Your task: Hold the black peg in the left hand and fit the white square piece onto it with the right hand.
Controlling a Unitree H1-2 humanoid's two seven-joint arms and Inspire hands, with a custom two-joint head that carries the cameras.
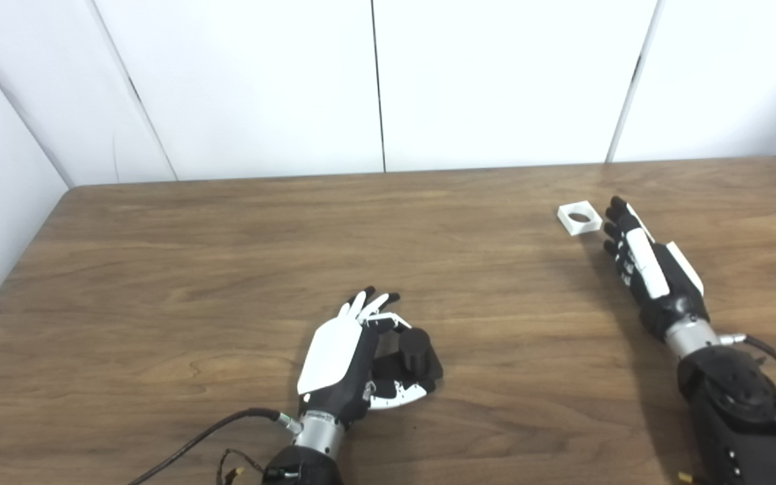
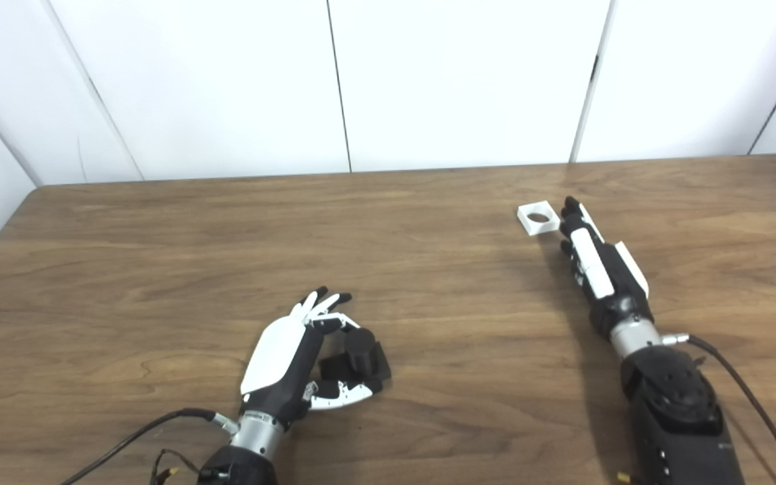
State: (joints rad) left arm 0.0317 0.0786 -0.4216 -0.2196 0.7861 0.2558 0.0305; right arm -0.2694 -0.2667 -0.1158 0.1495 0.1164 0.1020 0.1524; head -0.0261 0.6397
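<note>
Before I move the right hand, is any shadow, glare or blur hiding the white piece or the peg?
Left eye view: even, soft light, no glare on the table; the white piece reads sharply, its hole clear; the right hand casts a faint shadow leftward, short of it. Right eye view: the black peg blends into the left hand's dark fingers, edges slightly soft.

Brown wooden table [image 1: 226,269], white square piece [image 1: 579,218] far right, black peg [image 1: 415,356] near front

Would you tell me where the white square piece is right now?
The white square piece lies flat on the table's far right, just left of the right hand's fingertips.
</note>
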